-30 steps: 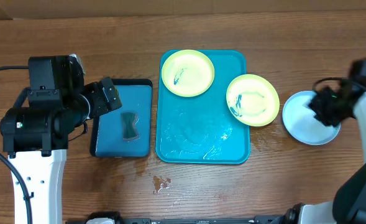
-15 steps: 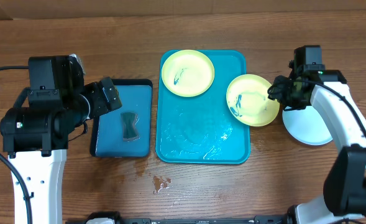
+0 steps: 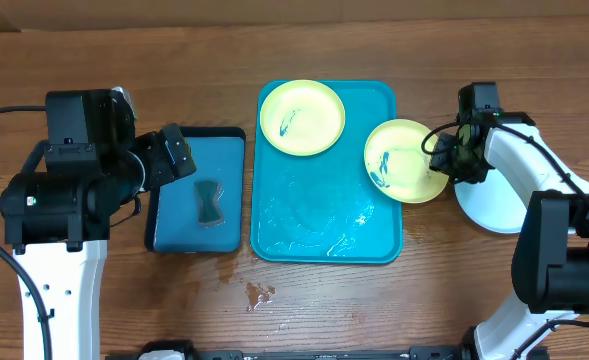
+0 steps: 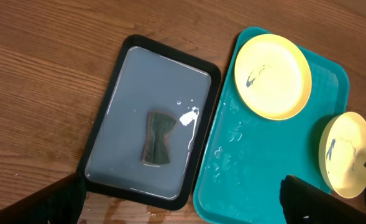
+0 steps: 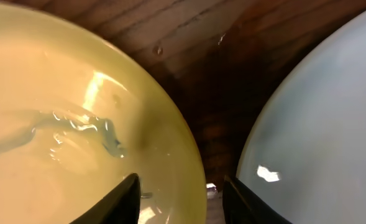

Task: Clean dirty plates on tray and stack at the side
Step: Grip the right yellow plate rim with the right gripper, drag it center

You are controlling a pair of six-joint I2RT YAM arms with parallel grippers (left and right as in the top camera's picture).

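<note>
The teal tray (image 3: pixel 314 210) lies mid-table and also shows in the left wrist view (image 4: pixel 257 162). One yellow-green plate (image 3: pixel 302 117) with a blue smear sits in its far left corner. A second smeared yellow-green plate (image 3: pixel 399 162) overhangs the tray's right edge. The pale teal plate (image 3: pixel 499 205) lies on the table to the right. My right gripper (image 3: pixel 442 152) is open, and its fingers (image 5: pixel 181 190) straddle the second plate's right rim (image 5: pixel 77 124). The pale plate (image 5: pixel 319 124) is just beside it. My left gripper (image 3: pixel 174 155) is open and empty above the black-rimmed tray.
A smaller black-rimmed blue tray (image 3: pixel 224 160) holding water and a dark sponge (image 3: pixel 209 203) lies left of the teal tray. It also shows in the left wrist view (image 4: pixel 139 87). A wet stain (image 3: pixel 261 293) marks the wood near the front.
My right gripper has moved left from over the pale plate to the right rim of the second yellow-green plate. The left arm has not moved.
</note>
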